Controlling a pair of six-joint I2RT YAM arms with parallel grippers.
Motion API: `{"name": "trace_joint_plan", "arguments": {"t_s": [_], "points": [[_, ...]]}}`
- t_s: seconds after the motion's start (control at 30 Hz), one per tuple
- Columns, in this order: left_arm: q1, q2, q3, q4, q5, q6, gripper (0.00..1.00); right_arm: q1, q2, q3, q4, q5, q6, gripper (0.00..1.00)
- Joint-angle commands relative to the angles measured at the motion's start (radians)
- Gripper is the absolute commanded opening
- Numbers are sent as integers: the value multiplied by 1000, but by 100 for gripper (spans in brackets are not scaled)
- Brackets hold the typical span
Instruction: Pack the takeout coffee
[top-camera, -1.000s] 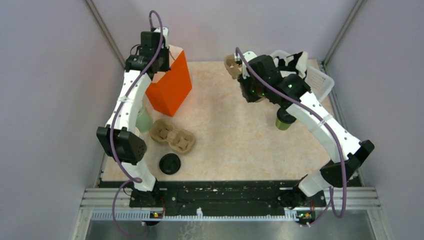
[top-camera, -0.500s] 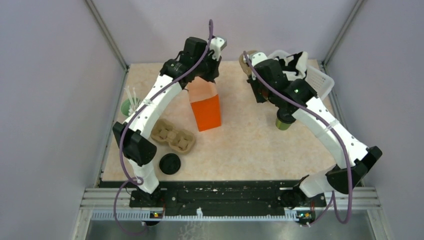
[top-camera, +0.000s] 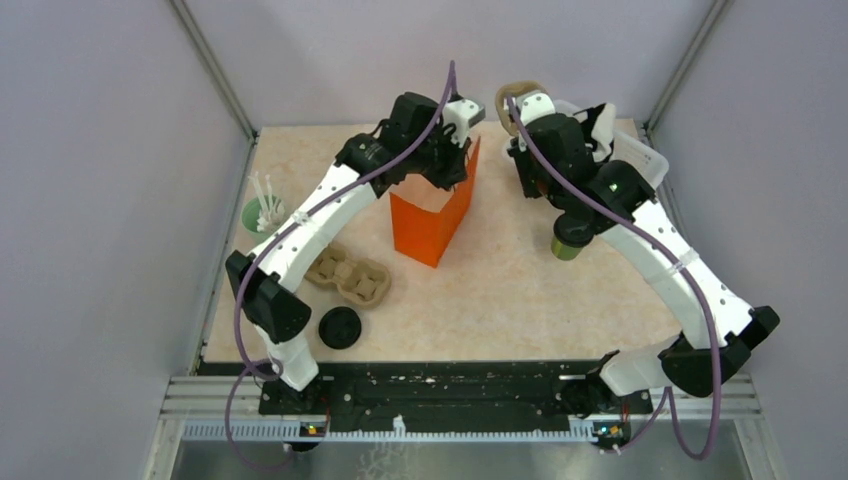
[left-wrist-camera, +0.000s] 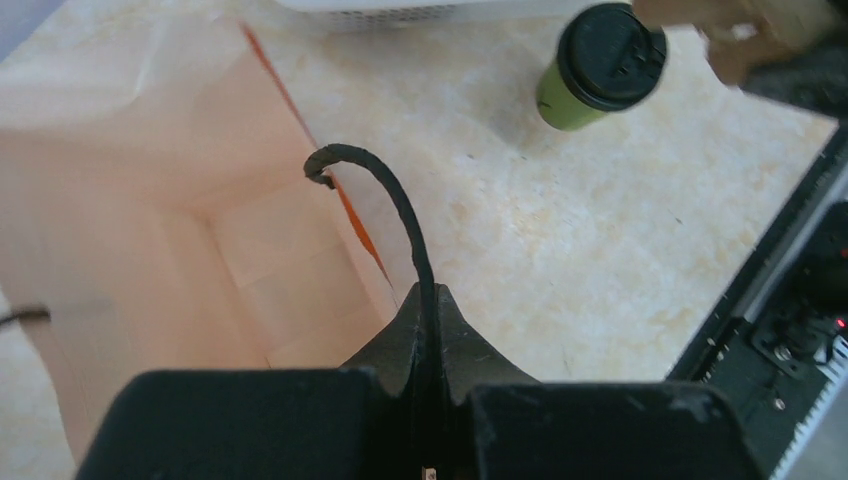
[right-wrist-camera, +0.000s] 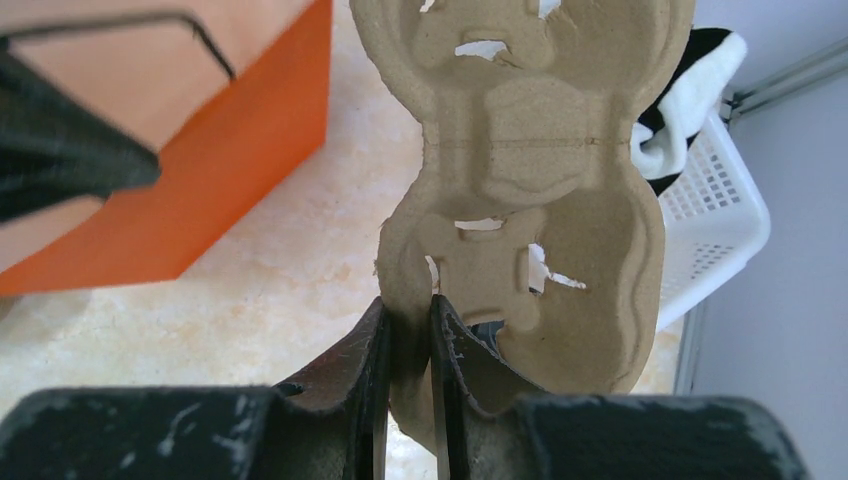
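Observation:
The takeout coffee (top-camera: 570, 240), a green cup with a black lid (left-wrist-camera: 603, 55), stands on the table under my right arm. The orange paper bag (top-camera: 432, 215) stands open at mid-back, its pale inside (left-wrist-camera: 150, 200) showing in the left wrist view. My left gripper (left-wrist-camera: 428, 295) is shut on the bag's black cord handle (left-wrist-camera: 385, 185) and sits at the bag's top right edge (top-camera: 452, 150). My right gripper (right-wrist-camera: 408, 310) is shut on the rim of a brown cardboard cup carrier (right-wrist-camera: 530, 180). It holds the carrier (top-camera: 518, 98) in the air, behind the coffee and right of the bag.
A second cardboard carrier (top-camera: 347, 275) lies at the front left, with a loose flat black lid (top-camera: 340, 327) just in front of it. A green cup of white sticks (top-camera: 262, 212) stands by the left wall. A white basket (top-camera: 640, 160) holding cloth sits in the back right corner.
My left arm has swung from the back left corner toward the middle, bringing the orange bag with it by the handle. The right gripper with the carrier has shifted slightly right.

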Motion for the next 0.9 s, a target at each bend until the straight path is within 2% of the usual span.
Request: {"name": "trace_joint_plan", "arguments": {"t_s": [0.0, 0.13, 0.3, 0.33, 0.43, 0.5, 0.53, 0.63, 0.7, 0.87], "points": [[-35, -124, -76, -5, 97, 21, 0, -8, -31, 87, 29, 79, -9, 0], [-48, -172, -106, -70, 120, 51, 0, -7, -34, 136, 13, 67, -3, 0], [-49, -241, -134, -103, 77, 59, 0, -8, -35, 186, -24, -9, -57, 0], [-49, -252, -135, -110, 72, 53, 7, -7, -41, 188, -28, -39, -77, 0], [-49, -276, -113, -134, 41, -8, 74, -7, -75, 179, -34, -148, -137, 0], [-49, -306, -93, -127, 59, -63, 93, -7, -105, 150, -25, -217, -178, 0], [-49, -325, -82, -116, 69, -97, 98, -7, -121, 133, -19, -258, -205, 0], [-48, -384, -51, -75, 83, -222, 99, -6, -168, 67, 10, -377, -287, 0], [-43, -406, 0, -84, 10, -349, 99, -4, -203, -5, 23, -478, -395, 0], [10, -410, 130, -102, -37, -649, 99, 7, -273, -129, 88, -509, -574, 0]]}}
